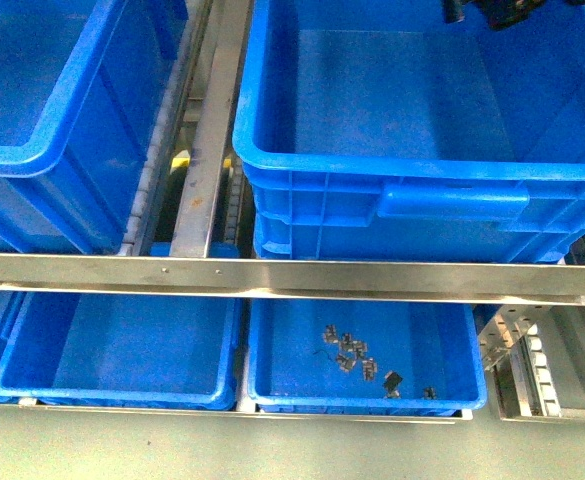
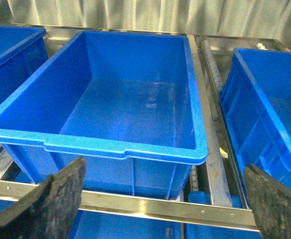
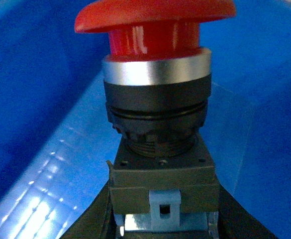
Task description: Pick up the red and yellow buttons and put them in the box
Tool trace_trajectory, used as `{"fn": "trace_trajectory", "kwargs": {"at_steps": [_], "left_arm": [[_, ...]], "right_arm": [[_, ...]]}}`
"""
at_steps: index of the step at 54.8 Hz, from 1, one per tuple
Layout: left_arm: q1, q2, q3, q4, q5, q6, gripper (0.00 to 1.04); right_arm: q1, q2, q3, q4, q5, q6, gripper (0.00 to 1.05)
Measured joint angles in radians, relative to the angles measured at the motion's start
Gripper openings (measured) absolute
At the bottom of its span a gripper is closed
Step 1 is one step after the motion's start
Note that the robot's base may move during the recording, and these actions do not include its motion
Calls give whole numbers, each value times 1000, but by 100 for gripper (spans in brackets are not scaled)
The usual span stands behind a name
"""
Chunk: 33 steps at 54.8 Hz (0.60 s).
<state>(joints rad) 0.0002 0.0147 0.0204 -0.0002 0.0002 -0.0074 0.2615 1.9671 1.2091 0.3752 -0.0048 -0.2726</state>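
My right end effector (image 3: 164, 221) is pinching the red button (image 3: 157, 114) by its grey base. The dark fingers (image 3: 101, 219) press on either side, and the cap stands upright and clear of them. Behind it I see only blue wall and floor, so I judge it hangs inside the box (image 1: 272, 150), which fills the upper right of the front view. A dark bit of arm shows at that view's top right corner.

My left end effector (image 2: 160, 209) is spread and holds nothing, facing an empty blue bin (image 2: 125, 149). I can't find the yellow button in any view.

The grip is low on a top-heavy part, so I think a sudden move could tilt it. Released from too high, it might bounce on the hard floor. The tray (image 1: 472, 385) at lower right holds small dark parts (image 1: 352, 355).
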Motion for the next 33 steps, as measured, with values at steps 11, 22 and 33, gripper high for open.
{"fn": "trace_trajectory", "kwargs": {"at_steps": [11, 22, 33], "left_arm": [[0, 0, 0, 0, 0, 1, 97], [0, 0, 0, 0, 0, 1, 97], [0, 0, 0, 0, 0, 1, 97]], "right_arm": [[-24, 372, 504, -270, 97, 26, 26], [-44, 653, 975, -556, 157, 73, 26], [-47, 836, 1316, -808, 189, 127, 26]]}}
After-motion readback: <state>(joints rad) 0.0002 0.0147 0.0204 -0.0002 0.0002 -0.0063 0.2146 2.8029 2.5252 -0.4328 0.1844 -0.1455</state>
